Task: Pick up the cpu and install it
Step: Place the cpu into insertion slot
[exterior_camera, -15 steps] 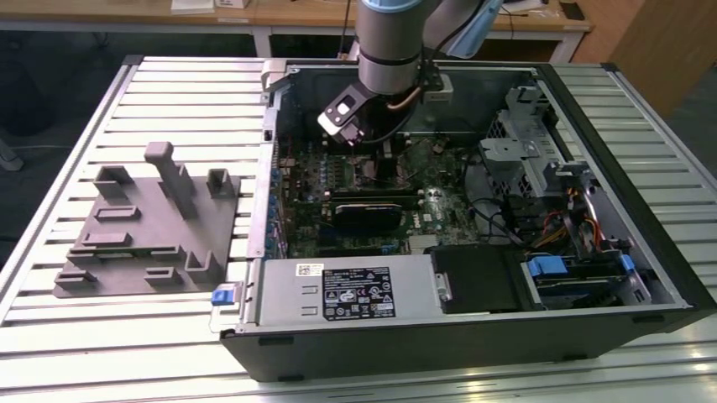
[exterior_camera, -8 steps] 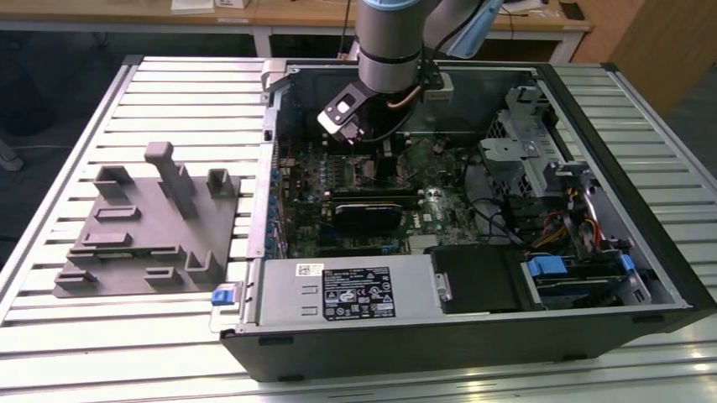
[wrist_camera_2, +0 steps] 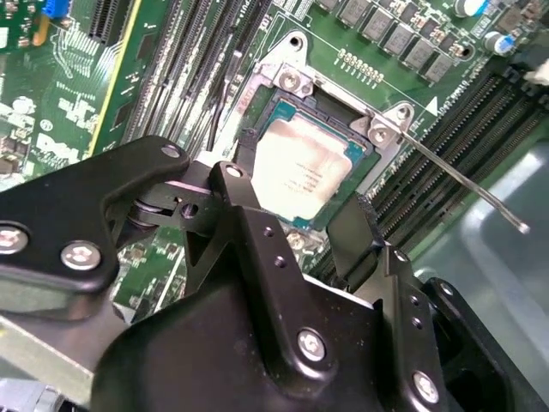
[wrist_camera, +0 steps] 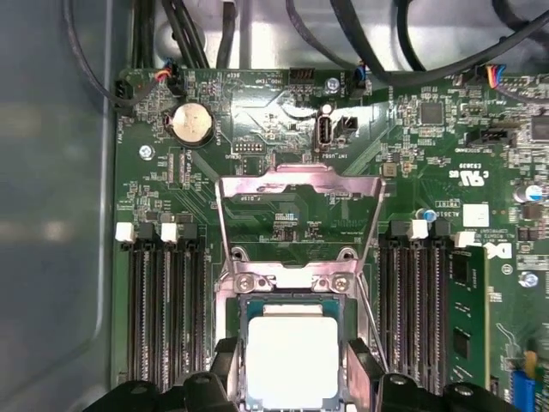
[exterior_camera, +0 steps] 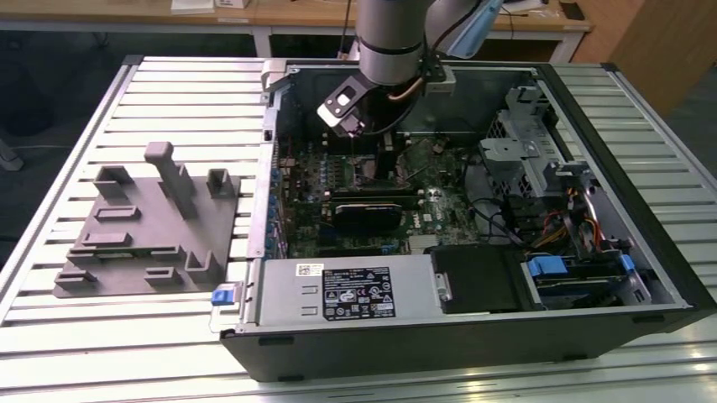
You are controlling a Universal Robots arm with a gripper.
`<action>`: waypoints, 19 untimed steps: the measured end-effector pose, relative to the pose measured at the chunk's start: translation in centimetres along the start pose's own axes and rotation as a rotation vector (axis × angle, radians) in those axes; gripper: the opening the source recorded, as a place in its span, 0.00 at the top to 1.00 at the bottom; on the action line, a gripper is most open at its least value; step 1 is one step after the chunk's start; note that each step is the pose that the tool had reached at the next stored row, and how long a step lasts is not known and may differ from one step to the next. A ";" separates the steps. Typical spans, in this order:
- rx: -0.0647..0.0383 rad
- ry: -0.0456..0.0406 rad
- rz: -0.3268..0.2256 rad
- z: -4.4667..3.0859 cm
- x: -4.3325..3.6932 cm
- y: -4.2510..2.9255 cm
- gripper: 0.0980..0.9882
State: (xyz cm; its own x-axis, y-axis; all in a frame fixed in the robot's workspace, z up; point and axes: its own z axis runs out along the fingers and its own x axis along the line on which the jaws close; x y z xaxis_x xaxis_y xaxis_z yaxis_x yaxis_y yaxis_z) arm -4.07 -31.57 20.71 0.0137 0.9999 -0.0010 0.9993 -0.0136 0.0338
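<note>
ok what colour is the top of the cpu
The cpu top is shiny silver-grey, clearest in the second wrist view.

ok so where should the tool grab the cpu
By two opposite edges, coming straight down from above. The cpu lies flat in the socket with the frame swung open, so its thin sides are likely the only hold.

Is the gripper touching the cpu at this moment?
Cannot tell. In the second wrist view the gripper straddles the cpu, which lies in the socket, but its black parts hide the chip's edges, so neither contact nor gap shows plainly.
</note>
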 end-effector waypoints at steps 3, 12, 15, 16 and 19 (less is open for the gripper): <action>0.000 -0.0002 0.000 -0.66 0.00 0.02 0.42; 0.000 0.0000 0.000 -2.28 0.00 0.08 0.42; 0.000 0.0000 0.000 -2.30 0.00 0.08 0.42; 0.000 -0.0001 0.000 -2.30 0.00 0.08 0.42; 0.000 -0.0001 0.000 -2.31 0.00 0.08 0.44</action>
State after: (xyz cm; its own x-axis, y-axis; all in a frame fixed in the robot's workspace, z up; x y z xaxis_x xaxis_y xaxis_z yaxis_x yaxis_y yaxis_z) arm -4.07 -31.58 23.03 0.0137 0.9999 -0.0011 0.9993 -0.0136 0.0338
